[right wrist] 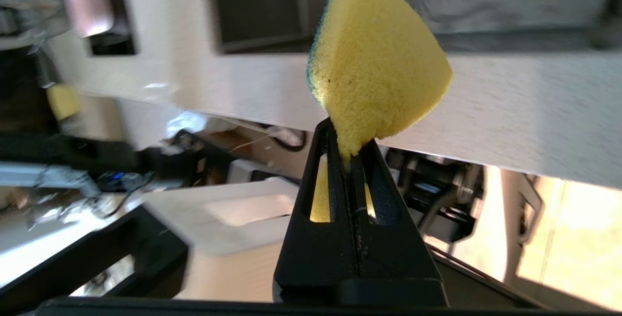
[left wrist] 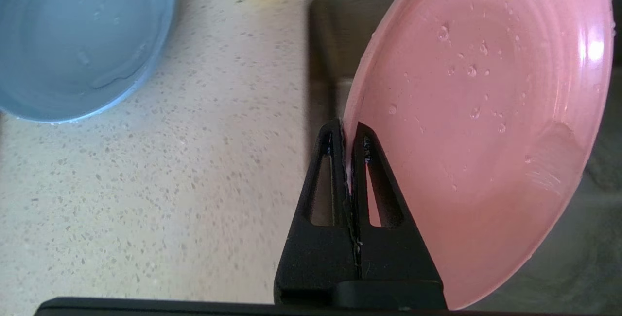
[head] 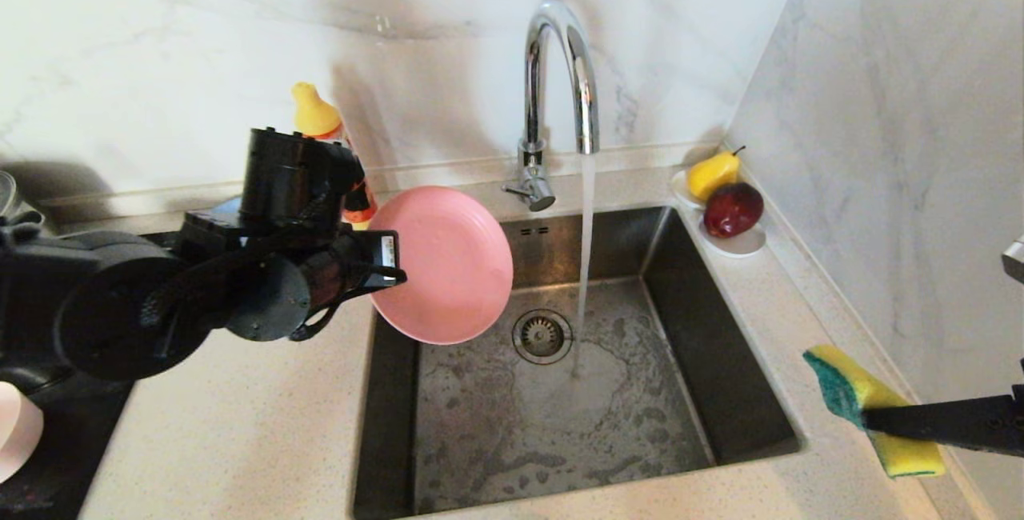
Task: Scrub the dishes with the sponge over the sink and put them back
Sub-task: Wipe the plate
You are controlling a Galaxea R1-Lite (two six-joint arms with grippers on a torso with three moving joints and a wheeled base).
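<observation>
Left claw [head: 392,264] pinches a pink plate [head: 444,264] by its rim, tilted over the sink's [head: 720,360] left edge.
Edge-held, its wet face stays free, probably for scrubbing; right of it the faucet [head: 560,80] runs. Far right, the right claw [right wrist: 352,153] pinches the sponge [head: 868,408] above speckled counter [head: 240,440], marble walls behind.

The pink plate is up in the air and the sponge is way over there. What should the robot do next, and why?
Probably bring the sponge in the right gripper across to the pink plate. The left gripper pinches the plate's rim, holding it over the sink beside the running water, but the sponge is off at the sink's right, touching nothing.
</observation>
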